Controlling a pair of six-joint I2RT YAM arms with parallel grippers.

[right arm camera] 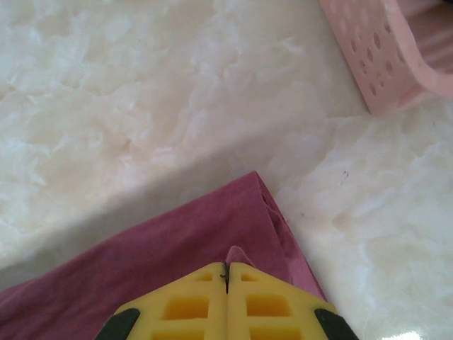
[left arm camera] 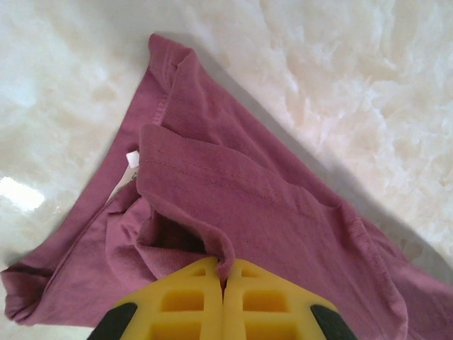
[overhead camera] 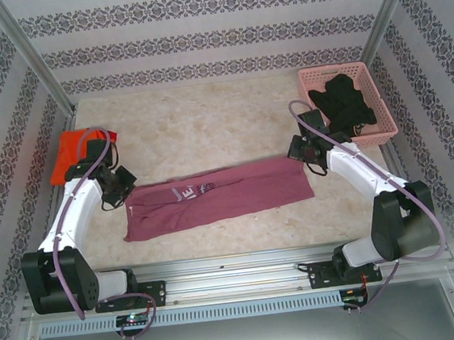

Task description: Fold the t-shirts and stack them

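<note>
The orange shirt looks folded aside; the left tool and right tool pinch the maroon shirt, 1 fold in, unstacked.

Maroon tee x1, orange tee x1, basket x1.

Matt maroon cloth shirt on glossy marbled tabletop

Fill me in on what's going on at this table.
Two robot arms are folding a maroon t-shirt, which lies as a long strip across the table. The left fingers pinch its left end, the right fingers its right end. An orange t-shirt sits at the left edge, and a pink basket of dark clothes at the far right.
</note>
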